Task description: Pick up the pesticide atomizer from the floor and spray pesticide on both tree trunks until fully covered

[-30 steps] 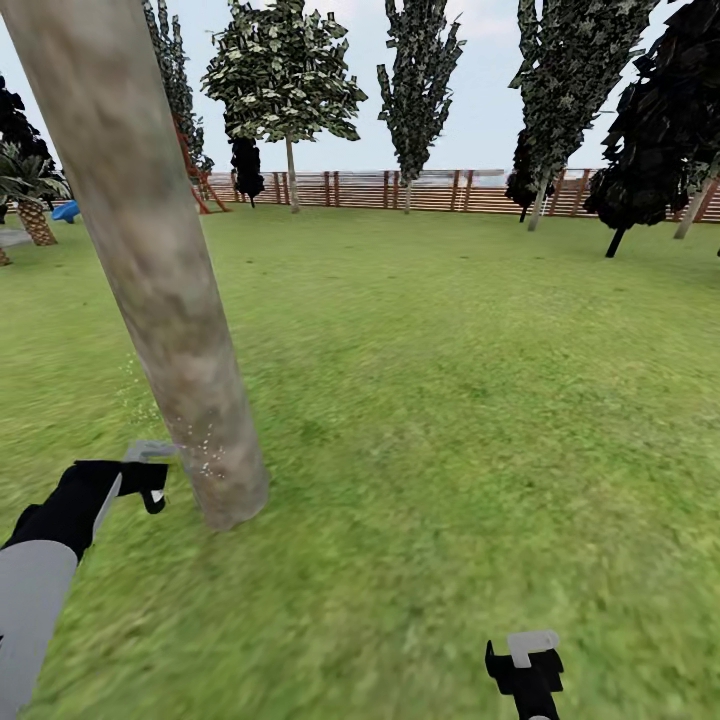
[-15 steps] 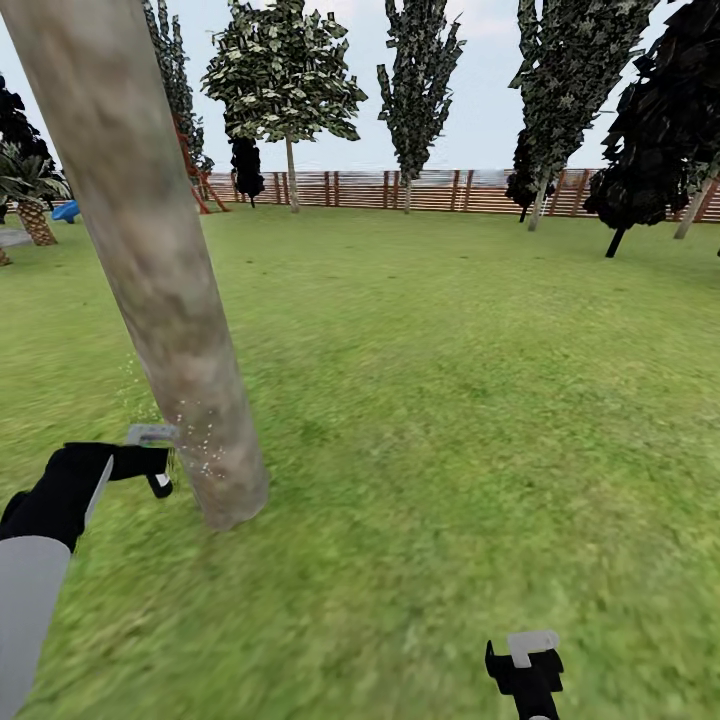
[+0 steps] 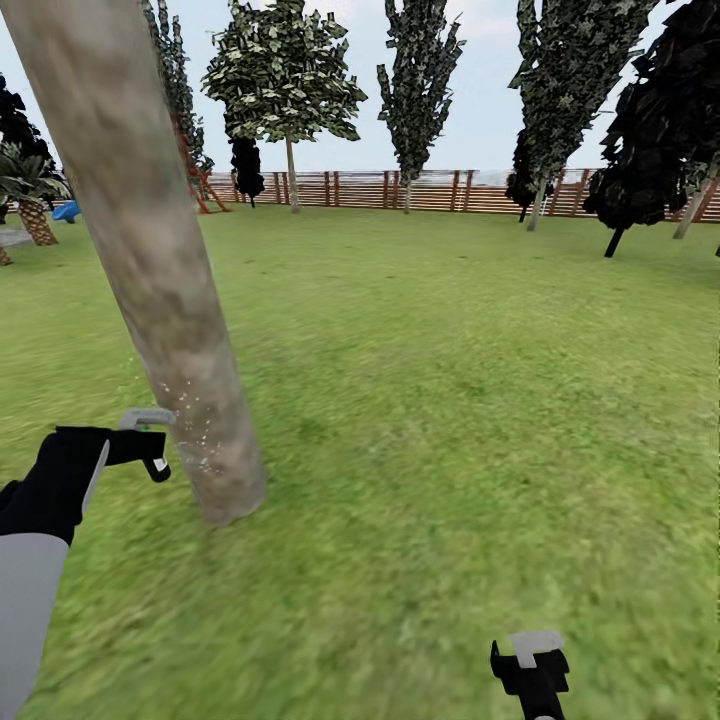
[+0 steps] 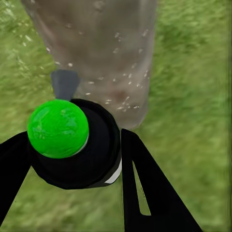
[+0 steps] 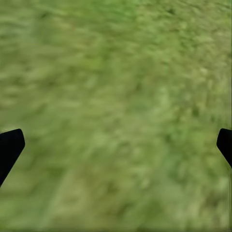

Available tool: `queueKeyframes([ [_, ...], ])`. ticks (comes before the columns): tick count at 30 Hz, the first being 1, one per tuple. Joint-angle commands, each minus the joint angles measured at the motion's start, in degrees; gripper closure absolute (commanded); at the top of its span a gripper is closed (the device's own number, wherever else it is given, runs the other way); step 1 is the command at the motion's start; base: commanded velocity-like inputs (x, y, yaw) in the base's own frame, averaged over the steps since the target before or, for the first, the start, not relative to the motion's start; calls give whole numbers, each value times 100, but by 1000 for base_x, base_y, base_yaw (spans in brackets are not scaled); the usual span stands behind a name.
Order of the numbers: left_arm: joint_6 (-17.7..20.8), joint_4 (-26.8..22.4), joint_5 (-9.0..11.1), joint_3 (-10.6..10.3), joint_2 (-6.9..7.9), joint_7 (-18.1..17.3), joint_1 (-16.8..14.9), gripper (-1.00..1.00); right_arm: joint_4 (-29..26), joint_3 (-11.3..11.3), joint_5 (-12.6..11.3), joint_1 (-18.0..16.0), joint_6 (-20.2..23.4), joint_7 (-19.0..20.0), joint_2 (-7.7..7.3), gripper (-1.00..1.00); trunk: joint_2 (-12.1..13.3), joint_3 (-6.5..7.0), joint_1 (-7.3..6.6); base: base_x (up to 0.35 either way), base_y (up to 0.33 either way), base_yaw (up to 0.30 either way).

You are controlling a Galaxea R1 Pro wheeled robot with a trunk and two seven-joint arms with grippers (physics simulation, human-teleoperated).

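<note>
A thick, mottled pale tree trunk (image 3: 165,280) leans up from the grass on the left. Whitish pesticide specks (image 3: 198,440) dot its lower part, and the left wrist view shows the specks (image 4: 118,94) on the bark close ahead. My left gripper (image 3: 152,447) hovers just left of the trunk's base, shut on the pesticide atomizer (image 4: 60,128). The atomizer is a black bottle whose top shows bright green, and it points at the trunk (image 4: 96,53). My right gripper (image 3: 532,668) hangs low at the right over grass, open and holding nothing; its fingertips (image 5: 9,145) stand far apart.
Green lawn (image 3: 450,380) stretches ahead to a brown slatted fence (image 3: 430,190). Several trees stand along it, one with a slim pale trunk (image 3: 291,175), and dark ones (image 3: 650,150) stand at the right. A scaly palm (image 3: 35,215) is at the far left.
My left gripper has risen a little beside the trunk with the atomizer in it. The specks now reach slightly higher on the bark. The right arm has barely moved.
</note>
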Motion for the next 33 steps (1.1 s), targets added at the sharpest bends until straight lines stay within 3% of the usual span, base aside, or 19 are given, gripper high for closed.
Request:
queueKeyframes([
  [1,18,-7,-58,12,-3,-52,-3,100,9,-45,60,-5,-21,-11,2,-100,-2,-5,-1,0,-243,0],
  [18,18,-7,-75,29,-5,-18,-21,100,11,-45,58,-5,-28,-11,2,-100,-2,-5,-1,0,-273,6],
  [28,25,-7,-84,23,-5,3,-46,100,13,-44,56,-5,-28,-11,2,-100,-2,-5,-1,1,-273,240],
  [33,18,-7,-84,25,-5,22,-44,100,6,-49,47,-5,-28,-16,2,-100,-2,-5,-1,96,-268,49],
])
